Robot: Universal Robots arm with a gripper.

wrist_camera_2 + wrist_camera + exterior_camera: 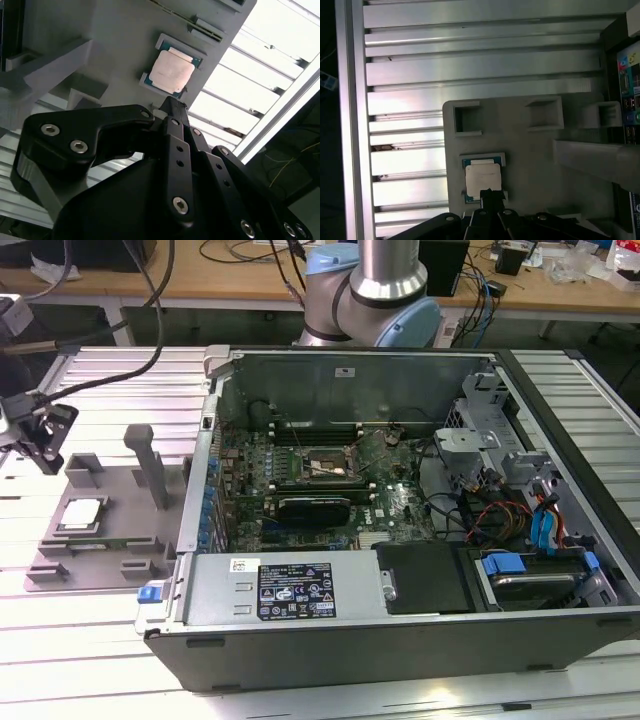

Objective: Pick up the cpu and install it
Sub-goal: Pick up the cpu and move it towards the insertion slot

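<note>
Logging: the end effector (172, 102) is hanging over the grey fixture plate (530, 165) with its fingers drawn together, gripping nothing. The cpu (171, 71) is lying flat in its recess on that plate, silver top up. In both wrist views it is sitting just beyond the fingertips, apart from them. In the exterior view I am seeing the open computer case (400, 570) sitting on the slatted desk (110, 370), well apart from the end effector, with the black socket frame (322, 466) inside it.
</note>
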